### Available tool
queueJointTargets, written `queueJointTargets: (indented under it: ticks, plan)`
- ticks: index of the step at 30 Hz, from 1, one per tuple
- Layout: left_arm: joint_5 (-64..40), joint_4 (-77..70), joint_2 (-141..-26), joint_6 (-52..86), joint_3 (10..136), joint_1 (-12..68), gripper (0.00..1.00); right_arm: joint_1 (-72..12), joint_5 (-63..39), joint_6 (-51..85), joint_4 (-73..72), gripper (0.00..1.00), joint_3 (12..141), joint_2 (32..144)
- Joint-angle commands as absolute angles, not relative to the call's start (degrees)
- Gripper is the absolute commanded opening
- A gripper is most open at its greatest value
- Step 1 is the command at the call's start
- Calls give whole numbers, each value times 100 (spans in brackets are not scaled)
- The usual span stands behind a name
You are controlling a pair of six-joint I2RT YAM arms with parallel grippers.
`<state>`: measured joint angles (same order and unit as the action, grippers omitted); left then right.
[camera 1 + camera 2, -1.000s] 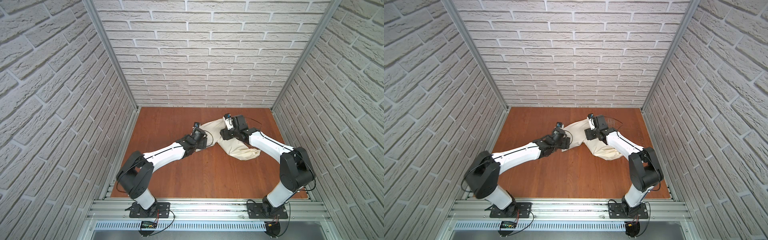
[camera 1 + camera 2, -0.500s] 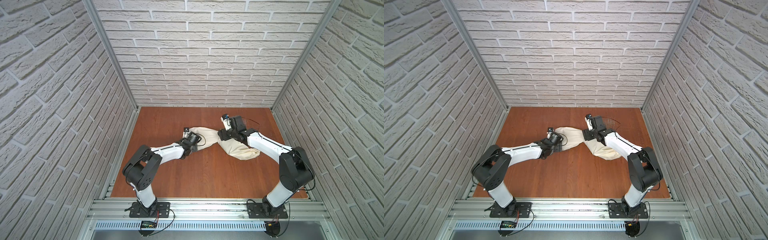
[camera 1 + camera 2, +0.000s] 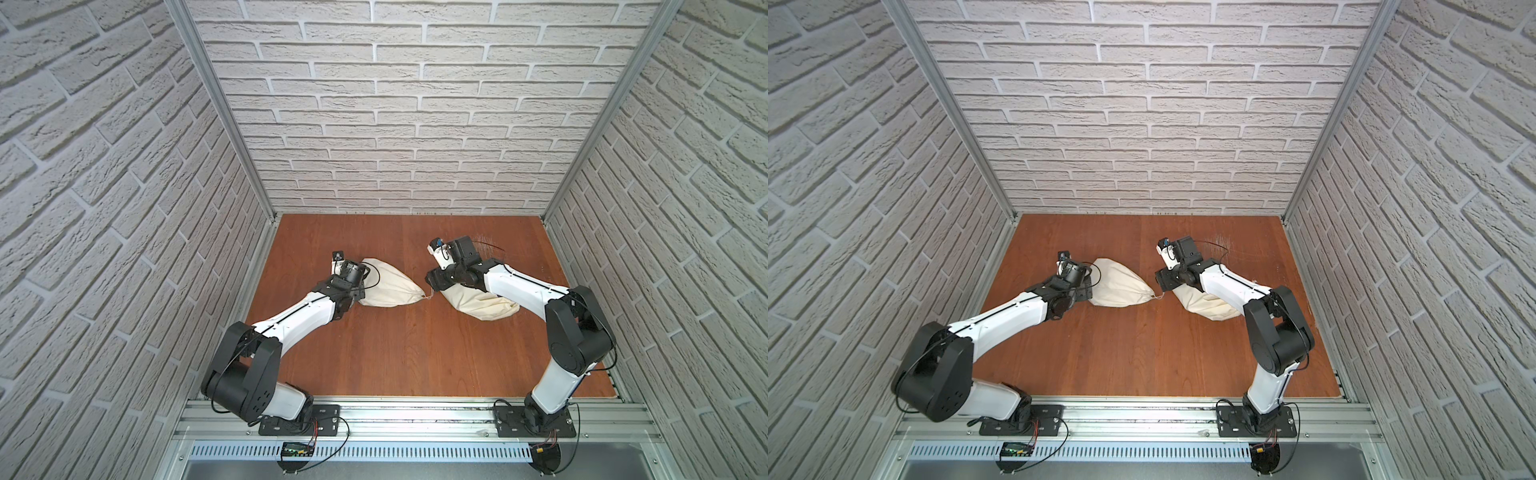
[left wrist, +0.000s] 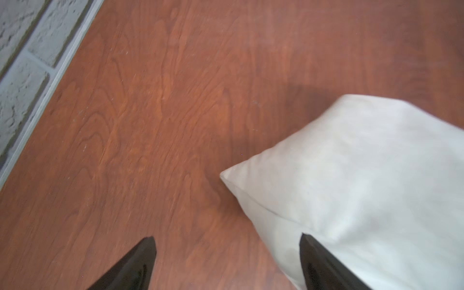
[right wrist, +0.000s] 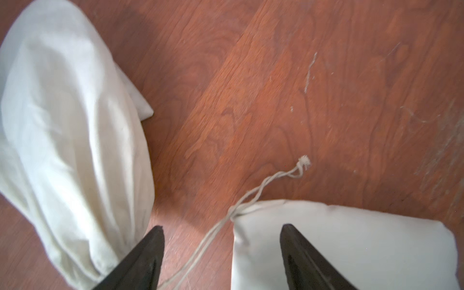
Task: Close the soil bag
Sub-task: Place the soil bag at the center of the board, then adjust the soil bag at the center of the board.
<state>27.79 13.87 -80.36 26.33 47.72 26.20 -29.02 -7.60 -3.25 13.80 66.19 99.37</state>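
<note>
White brick-pattern walls (image 3: 395, 124) enclose a reddish-brown wooden floor (image 3: 395, 353), with aluminium rails (image 3: 415, 419) along the near edge

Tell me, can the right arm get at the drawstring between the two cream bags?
Probably yes. The right claw is open, and in the right wrist view the drawstring runs between its fingers over bare table; nothing covers the knotted end.
</note>
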Motion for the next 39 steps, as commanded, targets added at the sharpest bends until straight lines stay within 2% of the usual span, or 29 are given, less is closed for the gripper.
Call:
queueJointTargets:
  ticks: [1,7,11,16,23,25,30,31,35,39]
  plan:
    - [2732,1371,-7729,2119,4906,3102,92,-3011,-1130,-784,1699,78,6195,9385]
    - [2697,1398,-7329,2090,4772,3579,91,-3049,-1065,-2236,2497,81,6125,9275]
    - [2657,1371,-7141,2083,4658,3761,92,-3058,-1280,-3175,1863,80,5819,9238]
    - [2556,1245,-6903,2014,4498,3897,91,-3137,-1632,-3582,1104,77,5850,9578]
    - [2333,766,-6482,1753,4179,4122,90,-3252,-1871,-3928,979,72,6198,10036]
    - [2108,551,-6350,1675,4044,4131,90,-3248,-1831,-3967,1106,63,6303,10098]
    - [1770,211,-6153,1360,3865,4218,86,-3018,-2108,-3624,1593,8,6454,9814]
    - [1710,134,-6122,1284,3841,4267,85,-2981,-2241,-3543,1560,4,6390,9662]
    - [1528,-268,-6022,783,3778,4546,81,-2970,-2655,-3263,1525,3,6228,8909]
    - [1349,-566,-6233,201,3958,4772,68,-2994,-2827,-3046,1649,3,6337,8514]
